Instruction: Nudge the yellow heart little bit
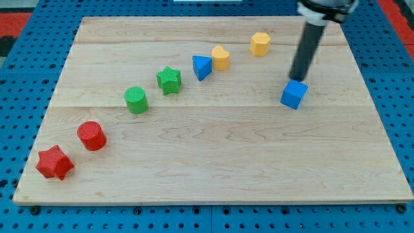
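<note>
The yellow heart (220,57) sits at the upper middle of the wooden board, touching or nearly touching the blue triangle (201,66) on its left. My tip (298,79) is well to the heart's right and a little lower, right at the top edge of the blue cube (294,94). The rod rises from there to the view's top right.
A yellow hexagon (261,43) lies up and right of the heart. A diagonal row runs down to the left: green star (169,80), green cylinder (136,100), red cylinder (92,135), red star (54,162). The wooden board (213,162) rests on a blue pegboard.
</note>
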Robot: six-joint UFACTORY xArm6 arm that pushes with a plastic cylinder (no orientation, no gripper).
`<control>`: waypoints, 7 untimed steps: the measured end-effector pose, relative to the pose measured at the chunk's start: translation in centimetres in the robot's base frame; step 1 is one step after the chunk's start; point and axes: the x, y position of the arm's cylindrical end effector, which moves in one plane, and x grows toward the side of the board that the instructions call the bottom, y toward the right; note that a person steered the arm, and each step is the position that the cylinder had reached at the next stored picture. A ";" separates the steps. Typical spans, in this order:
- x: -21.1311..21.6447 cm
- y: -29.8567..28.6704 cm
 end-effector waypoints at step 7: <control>4.2 -14.1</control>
